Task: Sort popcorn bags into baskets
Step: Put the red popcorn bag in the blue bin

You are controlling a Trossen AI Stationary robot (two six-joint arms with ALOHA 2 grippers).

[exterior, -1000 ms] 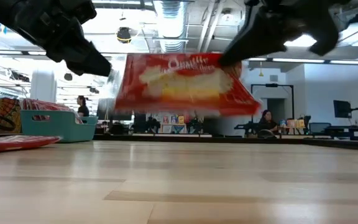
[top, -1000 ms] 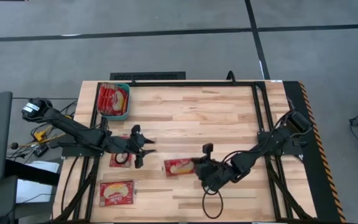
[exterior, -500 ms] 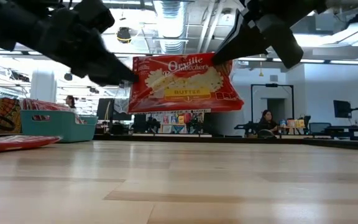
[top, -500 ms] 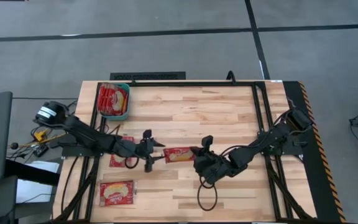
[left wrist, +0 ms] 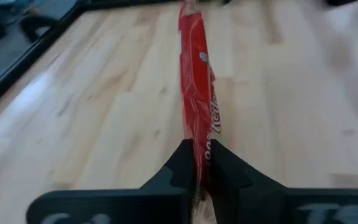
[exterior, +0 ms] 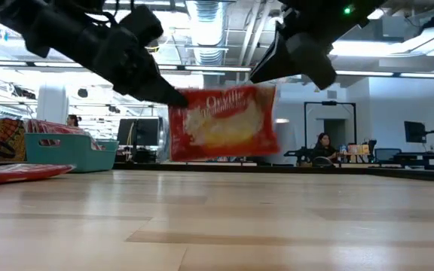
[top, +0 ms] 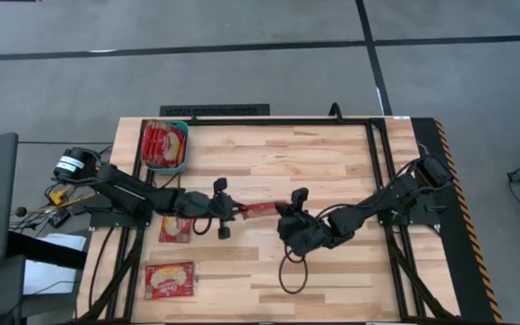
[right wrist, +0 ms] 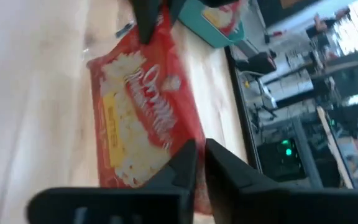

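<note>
Done: some popcorn bags [top: 165, 142] are packed in the basket [top: 184, 153]
Held: one bag [exterior: 223, 123] is pinched in the shut left gripper [top: 230, 211], off the table
Right gripper [top: 283, 217]: at the bag's other end, fingers a little apart; a grip cannot be told
Left: two bags [top: 170, 279] are lying on the table [top: 332, 162]

You can read "Orville" in white script across the top of the red popcorn bag [exterior: 223, 124] hanging upright above the bench in the low view; the smaller line beneath it is too blurred to read.
</note>
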